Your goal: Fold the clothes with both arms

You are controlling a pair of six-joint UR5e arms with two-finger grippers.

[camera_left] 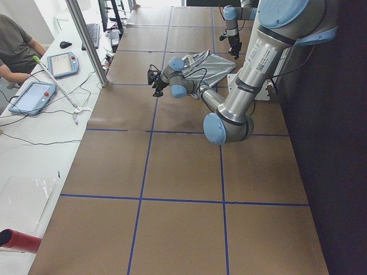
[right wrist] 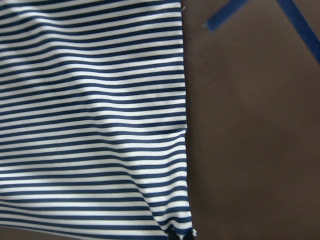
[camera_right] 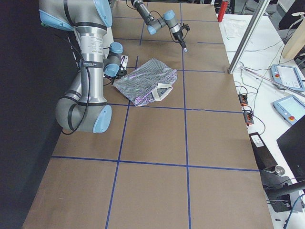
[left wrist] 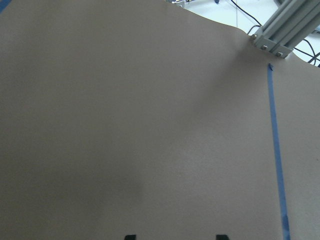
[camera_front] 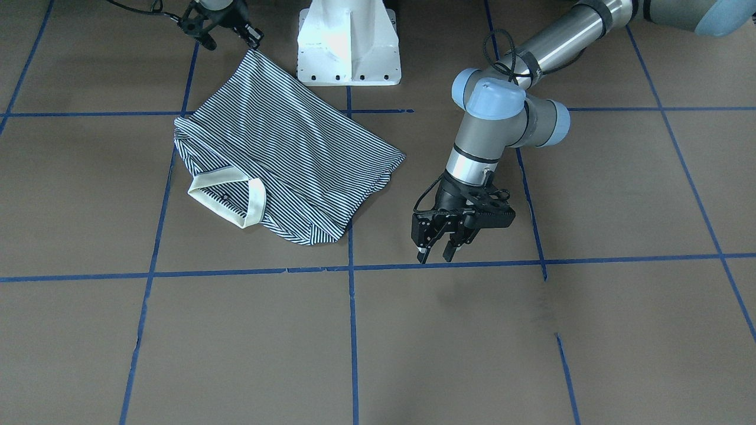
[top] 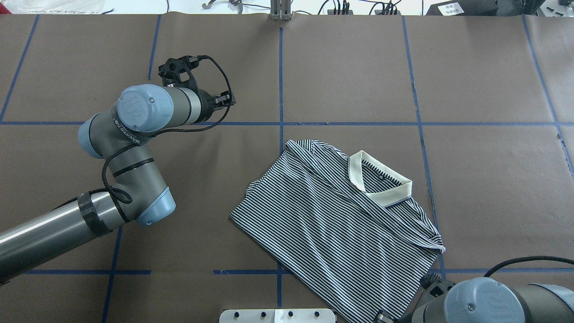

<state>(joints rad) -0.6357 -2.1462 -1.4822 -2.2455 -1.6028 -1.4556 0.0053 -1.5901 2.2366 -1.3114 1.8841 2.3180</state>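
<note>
- The striped polo shirt [top: 332,224] is laid on the brown surface [top: 493,179], in the robot's right half. Its cream collar [top: 381,188] is turned away from the white pedestal [camera_front: 348,41].
- The right end effector [camera_front: 253,43] is closed on the shirt corner nearest the pedestal, and the fabric is drawn to a point at its fingertips.
- The left end effector [camera_front: 436,255] is held empty, its fingers partly open, over bare surface. It is clear of the shirt and just beside a blue tape line [camera_front: 590,260].

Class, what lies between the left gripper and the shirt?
Only bare table and blue tape separate the left gripper from the shirt in the front-facing view.
</note>
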